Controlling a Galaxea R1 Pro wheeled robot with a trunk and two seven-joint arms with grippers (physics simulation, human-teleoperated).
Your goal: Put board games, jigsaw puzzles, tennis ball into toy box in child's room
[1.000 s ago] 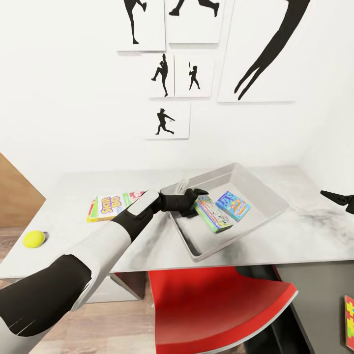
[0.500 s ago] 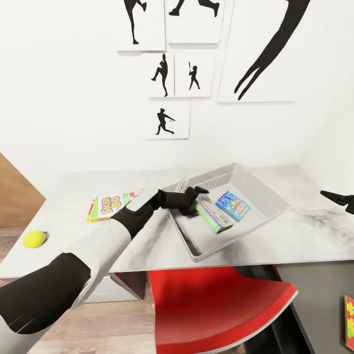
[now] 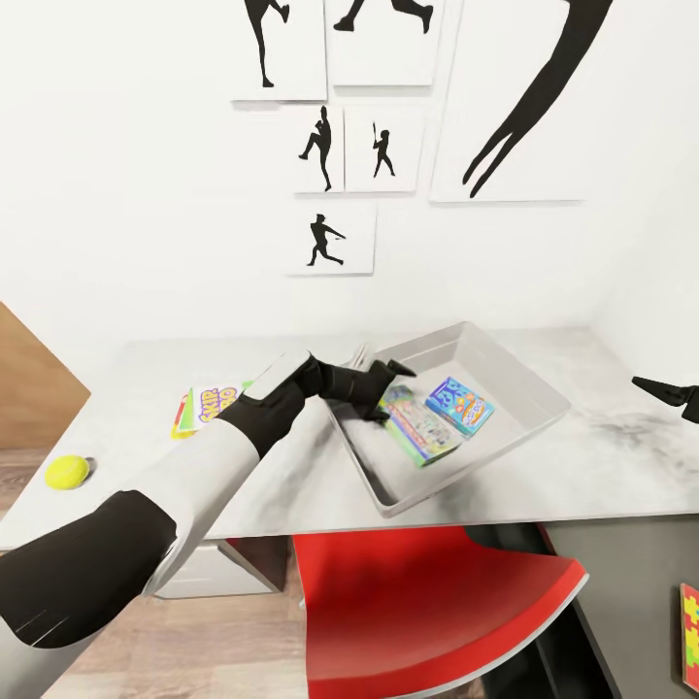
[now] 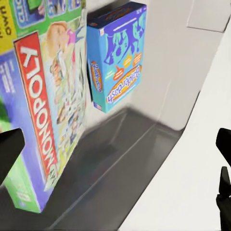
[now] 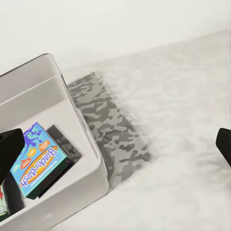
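Two board games (image 3: 420, 425) lie in the toy box (image 3: 524, 381); left tool (image 3: 388, 388) spread open, empty.

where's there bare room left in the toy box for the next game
The far right end of the toy box is bare, between the blue game and the right wall. The near corner below the green game is also bare. The left end is crowded: the left claw hangs beside the green game.
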